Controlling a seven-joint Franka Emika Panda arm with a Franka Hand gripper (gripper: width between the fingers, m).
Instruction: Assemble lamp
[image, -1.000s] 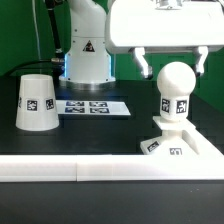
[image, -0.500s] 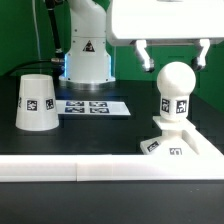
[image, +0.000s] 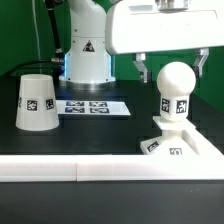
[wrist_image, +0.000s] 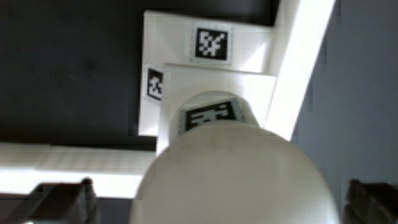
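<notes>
Bulb (image: 176, 88), smooth white ball, on angular base (image: 195, 143)

Even, bright light washes out white surfaces in the exterior view; in the wrist view the near bulb (wrist_image: 222, 170) is blurred.

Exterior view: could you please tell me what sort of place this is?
Probably a robotics lab bench: an arm behind a marker board, a tagged shade, a green backdrop.

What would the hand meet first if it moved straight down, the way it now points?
Probably the bulb: it stands on the base directly under the open hand, whose fingers would likely pass beside it. Depth is uncertain.
</notes>
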